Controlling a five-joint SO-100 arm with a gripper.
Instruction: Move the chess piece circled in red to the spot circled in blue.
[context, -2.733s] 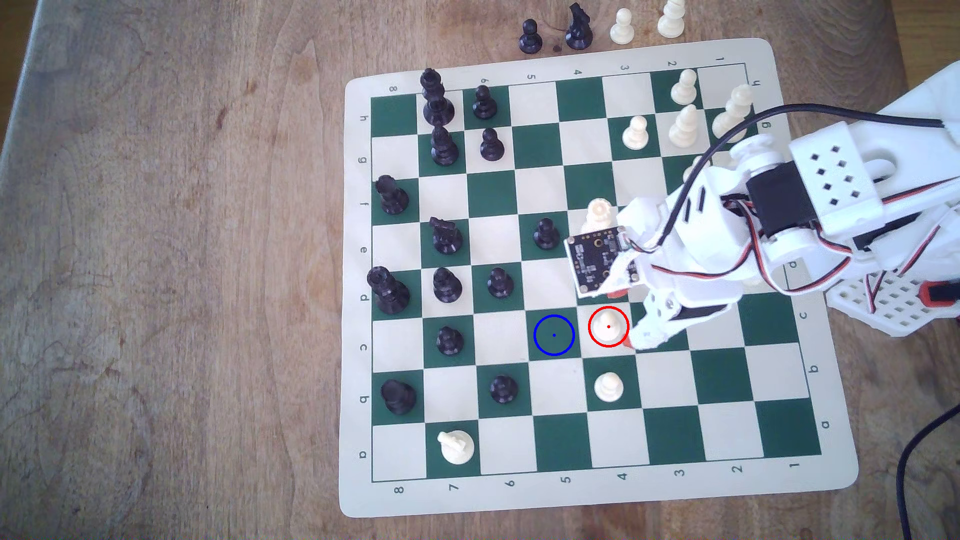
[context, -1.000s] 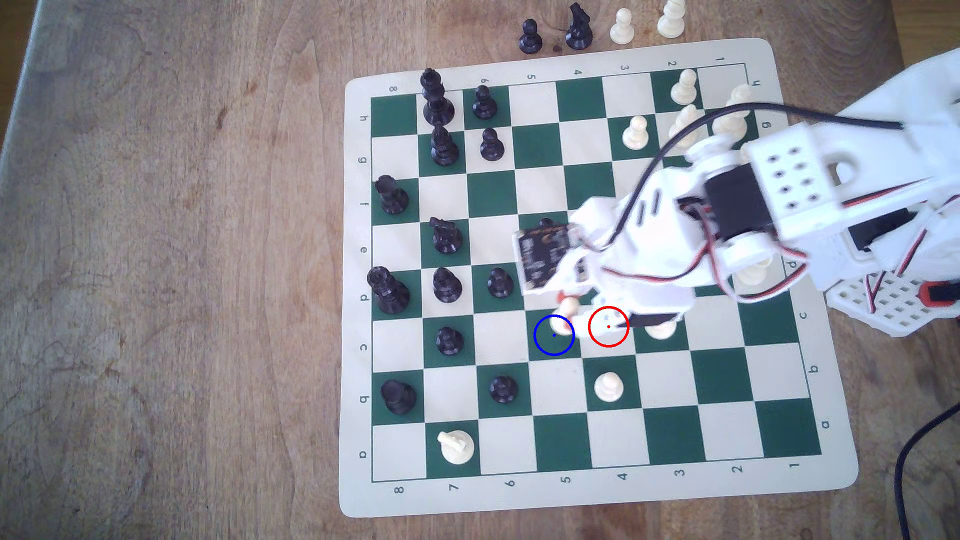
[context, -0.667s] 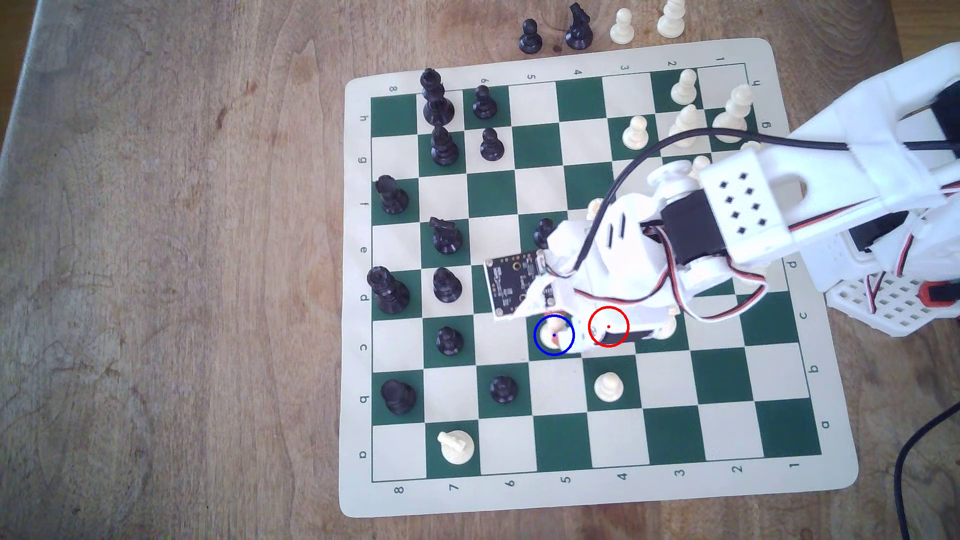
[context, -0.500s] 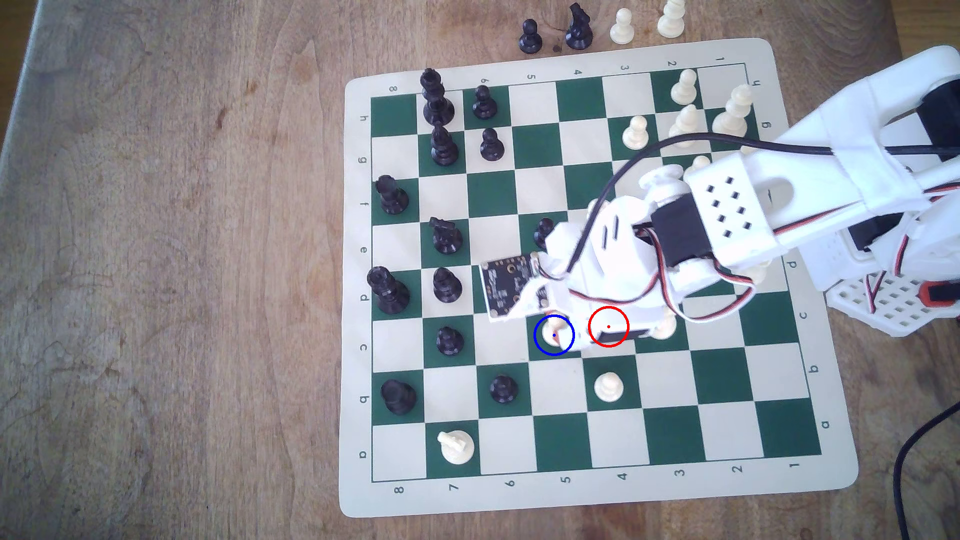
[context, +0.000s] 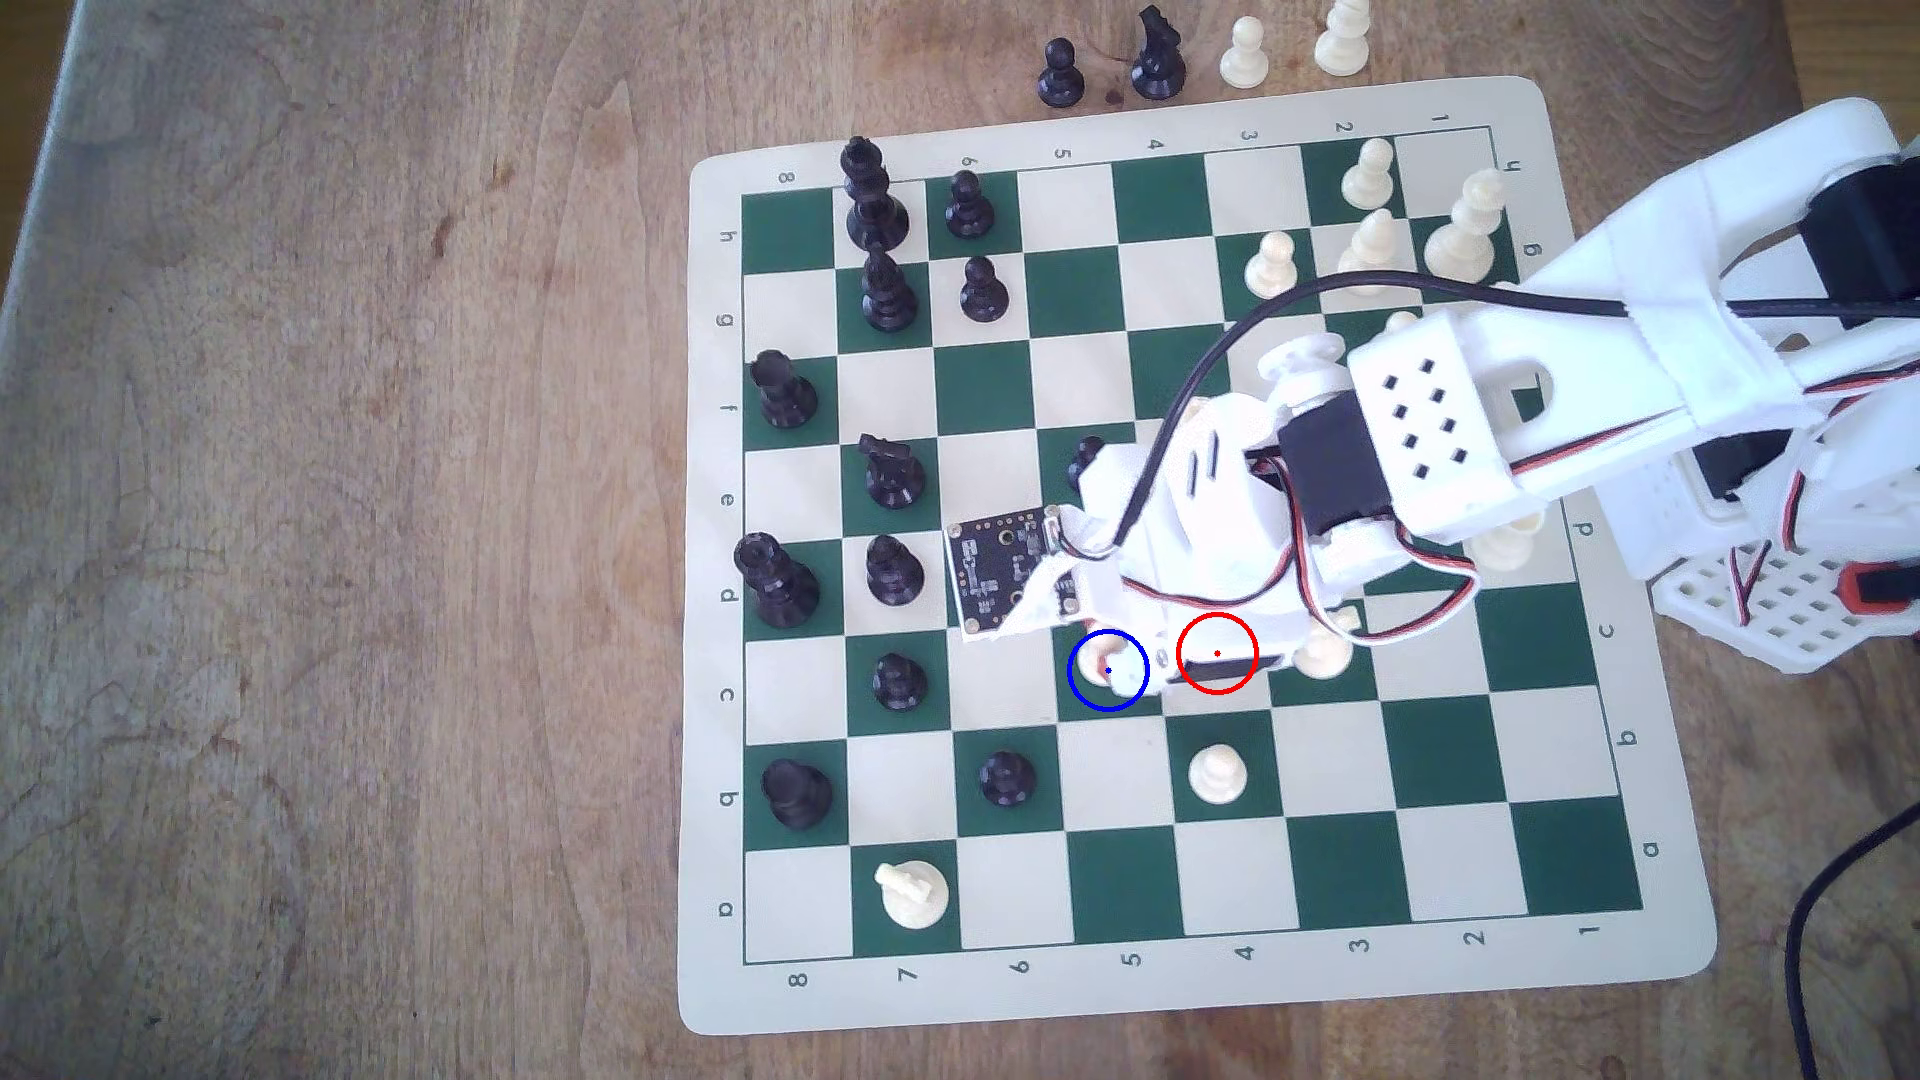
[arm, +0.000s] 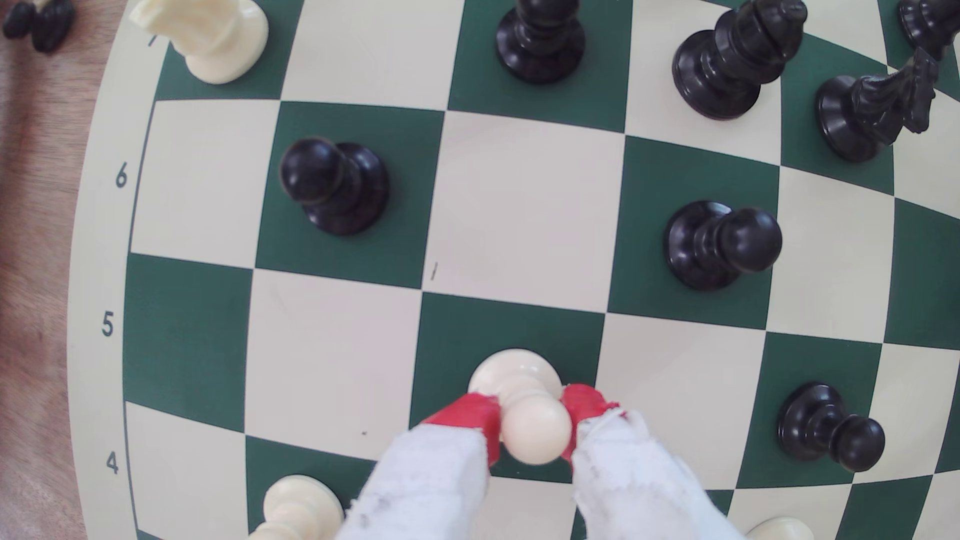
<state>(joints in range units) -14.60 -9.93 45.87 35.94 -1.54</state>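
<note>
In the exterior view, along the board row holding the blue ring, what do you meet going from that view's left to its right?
Black pawn → white pawn in the blue-ringed square, held by the gripper → red-ringed square → a white knight.

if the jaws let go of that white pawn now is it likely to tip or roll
Probably not. The white pawn looks upright on the dark green square, and its flared base seems flat on it. The gripper pinches it at the neck under the round head, so a lopsided release might rock it. On its side, the round head would likely let it roll.

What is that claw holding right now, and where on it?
The gripper pinches the white pawn at its ball head and neck, its base on the dark green square.
</note>
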